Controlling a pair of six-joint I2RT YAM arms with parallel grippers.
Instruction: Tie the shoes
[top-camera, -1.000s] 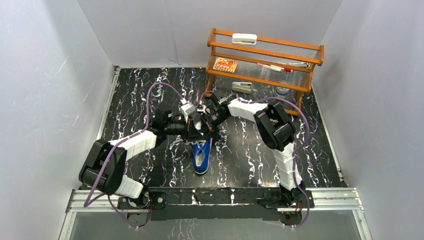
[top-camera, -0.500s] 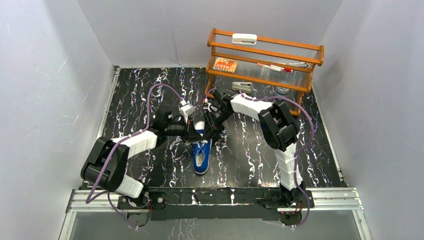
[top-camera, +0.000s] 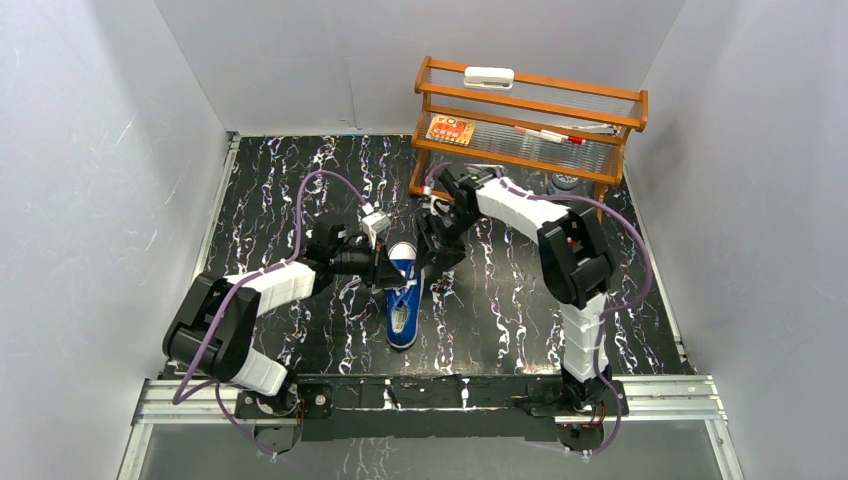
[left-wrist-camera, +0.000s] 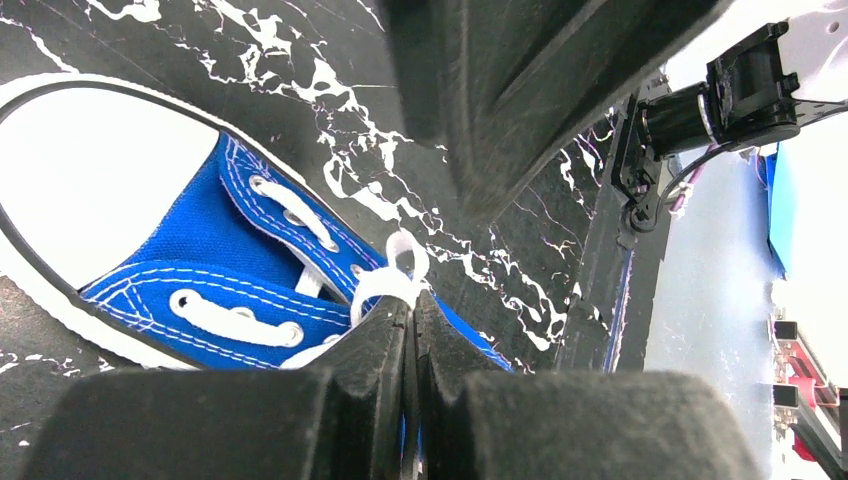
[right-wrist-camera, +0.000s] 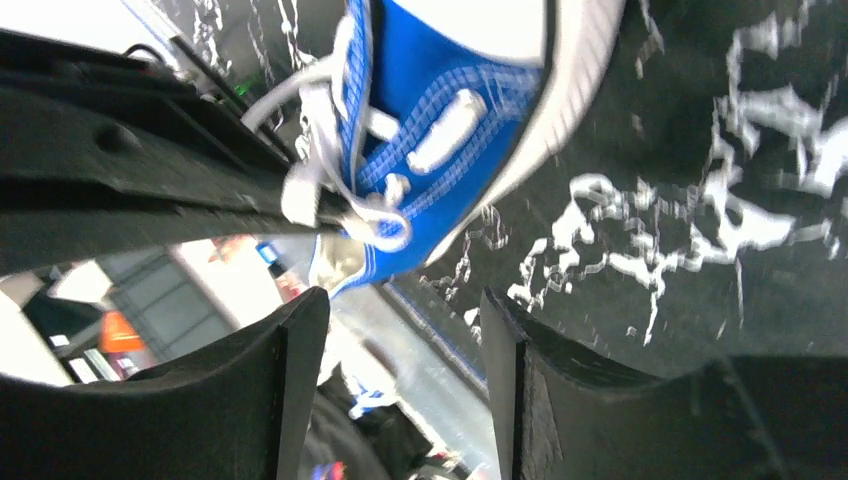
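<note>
- Top view: the lacing on the blue sneaker (top-camera: 403, 305) is too small for us to trace. The left gripper (top-camera: 386, 270) covers part of its side.
- Left wrist: the gripper's own fingers (left-wrist-camera: 350, 400) hide the sneaker's rear. We cannot see where the white lace loop (left-wrist-camera: 400, 265) runs between them. The toe cap (left-wrist-camera: 90, 190) is cut by the left edge.
- Right wrist: the picture is blurred, the sneaker is cut off at the top edge, and the lace ends are unclear to us.
- Wooden rack (top-camera: 530, 100): the items on it are too small for us to name.

I see an orange-brown wooden rack (top-camera: 520, 103) at the back right of the black white-veined tabletop (top-camera: 268, 200), a white rectangular block (top-camera: 488, 76) on top.
</note>
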